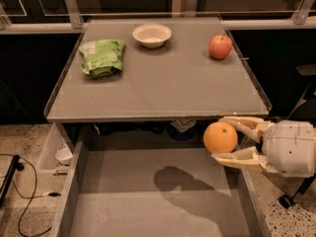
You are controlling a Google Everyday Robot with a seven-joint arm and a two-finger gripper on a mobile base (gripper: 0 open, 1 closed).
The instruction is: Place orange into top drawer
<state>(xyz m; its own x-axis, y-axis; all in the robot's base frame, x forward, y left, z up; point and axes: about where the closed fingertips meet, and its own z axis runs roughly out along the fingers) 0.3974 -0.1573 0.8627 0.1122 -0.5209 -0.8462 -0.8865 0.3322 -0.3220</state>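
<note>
Orange (220, 138) held in the gripper (217, 138) over the open top drawer (123, 201).
The arm is cut off at the right edge and the drawer's front at the bottom edge; what lies under the table (163, 88) is too dark to tell. The two pale fingers (244, 125) are clamped on the round, dimpled orange, one above and one below it, over the right part of the smooth grey drawer bottom. On the flat table are a crumpled green bag (102, 57), a round white bowl (151, 34) and a red apple (220, 46).

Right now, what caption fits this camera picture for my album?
Gripper holds the orange above the open top drawer, past the table front edge.
</note>
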